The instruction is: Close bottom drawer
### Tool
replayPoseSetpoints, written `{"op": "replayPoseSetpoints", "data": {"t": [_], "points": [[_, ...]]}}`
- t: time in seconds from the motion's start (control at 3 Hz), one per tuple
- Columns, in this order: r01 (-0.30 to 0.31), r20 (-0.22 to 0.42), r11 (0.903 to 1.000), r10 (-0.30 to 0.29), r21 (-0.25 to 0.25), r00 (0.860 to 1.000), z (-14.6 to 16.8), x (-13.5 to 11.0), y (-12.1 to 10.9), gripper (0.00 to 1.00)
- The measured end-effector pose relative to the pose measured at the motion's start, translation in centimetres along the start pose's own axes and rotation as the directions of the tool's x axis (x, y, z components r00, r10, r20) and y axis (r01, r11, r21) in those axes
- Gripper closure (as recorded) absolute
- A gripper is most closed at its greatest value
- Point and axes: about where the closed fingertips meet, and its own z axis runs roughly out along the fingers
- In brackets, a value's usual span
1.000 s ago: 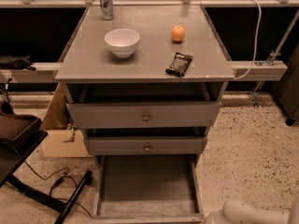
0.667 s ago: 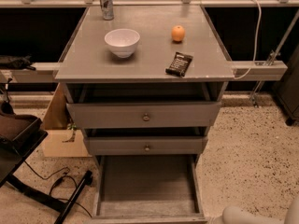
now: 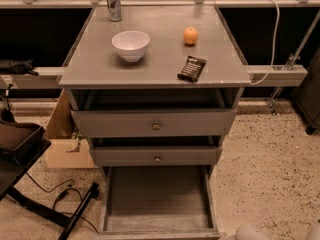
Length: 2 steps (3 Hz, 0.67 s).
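Observation:
The bottom drawer [image 3: 157,196] is the lowest of three grey drawers and stands pulled far out, showing its long, shallow, empty box. Its front panel [image 3: 157,234] lies at the bottom edge of the camera view, and its knob is hidden. The mid-width drawer [image 3: 156,156] and the wide top drawer [image 3: 155,124] above it are each pulled out a little. A white rounded part of my arm [image 3: 250,232] shows at the bottom right, just right of the bottom drawer's front corner. My gripper is out of view below the picture's edge.
On the cabinet top [image 3: 100,66] are a white bowl [image 3: 130,44], an orange [image 3: 190,35], a dark snack bar [image 3: 192,68] and a can [image 3: 114,3]. A black chair base [image 3: 30,184] and cables lie left, with a cardboard box [image 3: 67,144]. Speckled floor [image 3: 270,164] lies right.
The white part of my arm at the bottom right has sunk lower, so less of it shows. The drawers have not moved.

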Motion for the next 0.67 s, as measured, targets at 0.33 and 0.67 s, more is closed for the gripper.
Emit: {"op": "replayPoseSetpoints", "data": {"t": [0.33,0.67], "points": [[-0.008,0.098,0.9998,0.01,-0.021,0.995,1.49,-2.22,-0.81,1.0],[-0.008,0.098,0.9998,0.01,-0.021,0.995,1.44,-2.19,-0.75,1.0]]}}
